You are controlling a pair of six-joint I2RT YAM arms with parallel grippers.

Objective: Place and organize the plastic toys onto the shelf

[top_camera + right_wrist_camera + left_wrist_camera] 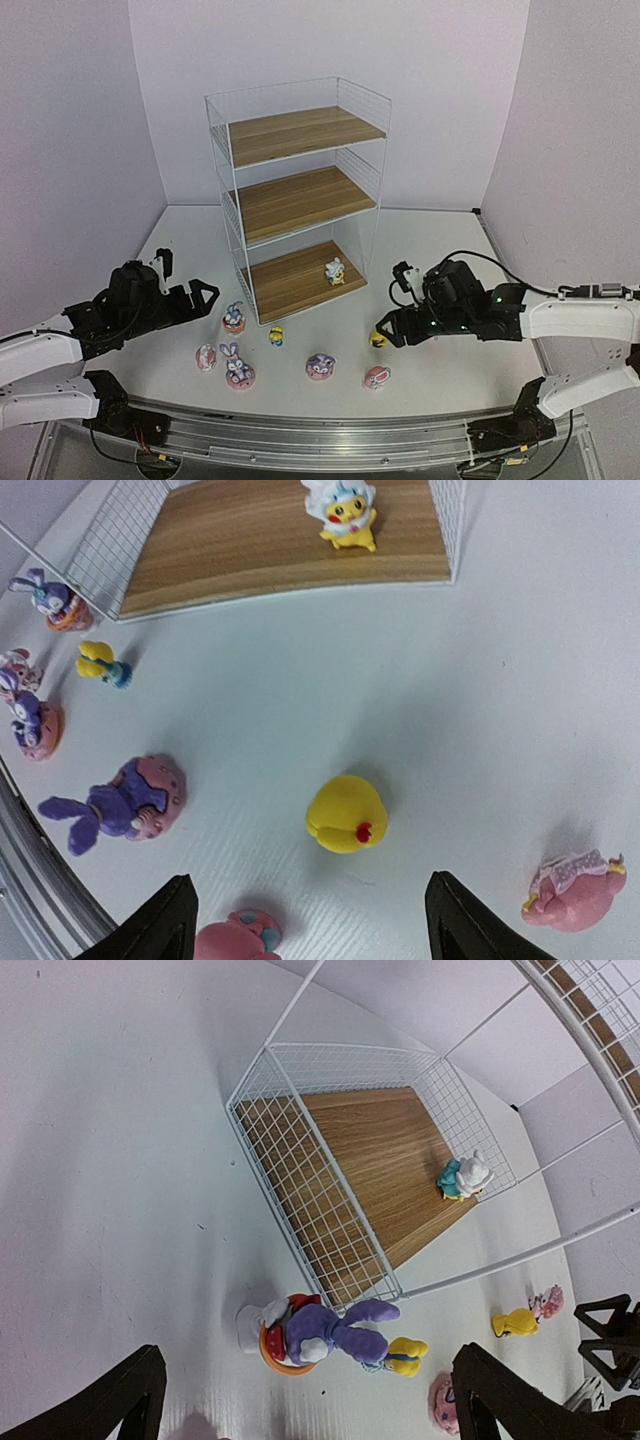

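Hovering low over the table (520, 660), my right gripper (310, 880) is released, fingers wide apart and nothing between them. A round yellow toy (345, 813) sits just ahead of the gap, and a pink toy (575, 890) lies off to one side. My left gripper (310, 1355) is just as slack and empty, with a purple bunny (330, 1332) lying ahead of it, just beside the shelf (300, 135) at its front corner. A white-and-yellow toy (335, 271) stands on the bottom board (290, 280), near the front edge.
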